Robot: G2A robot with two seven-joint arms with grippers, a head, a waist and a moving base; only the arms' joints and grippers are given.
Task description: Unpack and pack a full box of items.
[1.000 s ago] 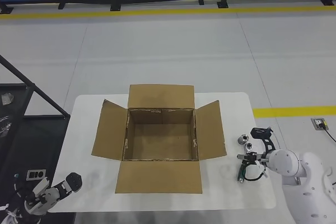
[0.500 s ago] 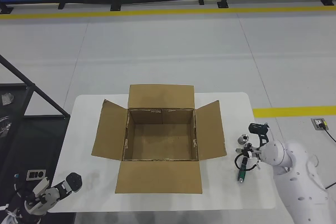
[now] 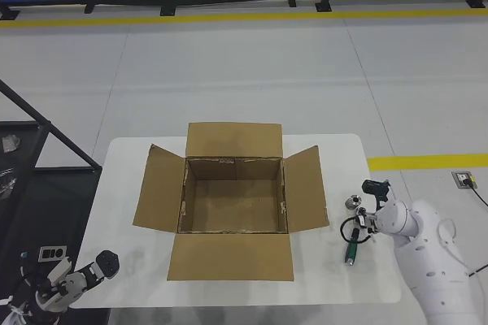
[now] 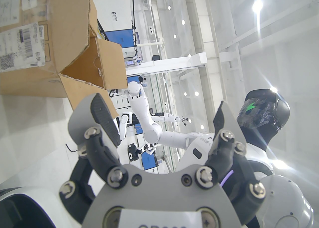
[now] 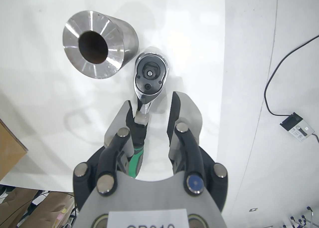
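The cardboard box (image 3: 232,256) sits mid-tabletop (image 3: 130,162) with all four flaps splayed outward. Its inside shows bare cardboard. The front flap reaches close to the near edge, and the side flaps leave only strips of white surface on either side.

In the right-hand strip, between the right flap and the tabletop's edge, lie a green-handled ratchet wrench (image 5: 150,74) and a stubby metal cylinder (image 5: 99,44). The cylinder is just beside the wrench's head. The right gripper (image 5: 152,100) hangs low over the wrench's neck with its fingers apart. The shaft runs between them, close against one pad, possibly touching it, with a clear gap to the other.

The left gripper (image 4: 159,104) is off the tabletop's near-left corner, tilted upward, with its fingers spread wide and nothing between them.
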